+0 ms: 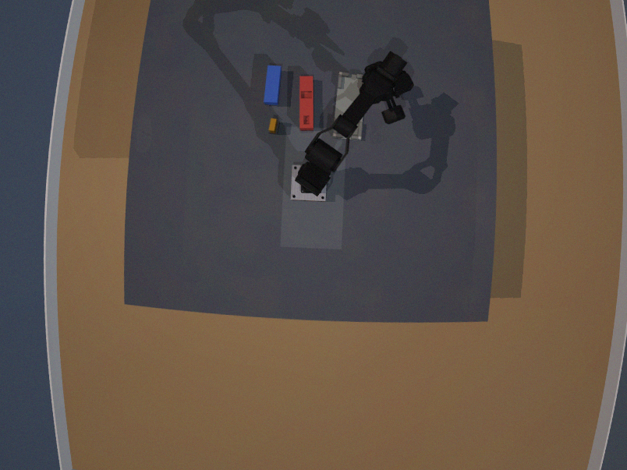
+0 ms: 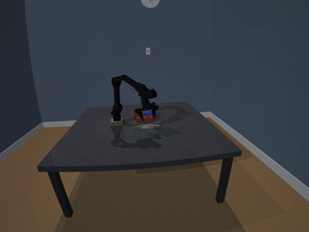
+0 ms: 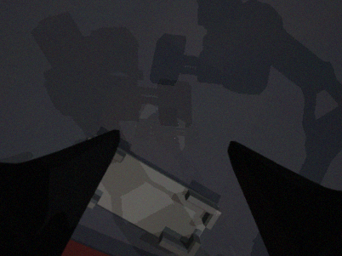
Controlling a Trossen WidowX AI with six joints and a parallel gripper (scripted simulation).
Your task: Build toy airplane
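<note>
Evidently, the jaws are coming to the fuselage with nothing in their grip

Seen from above, the red fuselage [image 1: 306,106] [image 2: 148,119] [image 3: 81,249] is lying on the desk [image 1: 209,260] [image 2: 128,149] [image 3: 272,122] at nine o'clock from the grey jig [image 1: 346,104] [image 2: 147,126] [image 3: 140,190], its sockets facing up. The blue wing [image 1: 271,83] [image 2: 150,113] is resting at ten o'clock from the fuselage, and the small yellow tail fin [image 1: 272,125] [image 2: 136,114] is sitting at eight o'clock. The jaws [image 1: 387,88] [image 2: 148,119] are standing wide and gripping nothing; the arm's wrist is hanging over the jig's two o'clock side.

The step in hand is probably fetching the fuselage, as the cradle is carrying no part. Doing it well would mean shifting the jaws toward nine o'clock before dropping, turning them so the fingers are straddling the narrow width, and keeping them off the raised corners of the jig. The long body is running nearly twelve to six, close to the cradle's own line, so the carry should be needing little turning. A grip between the two sockets would be balancing it best; an off-centre one could be tilting an end onto a corner post. Lowering should be going slowly and level, opening only once both ends are lying flat
</note>
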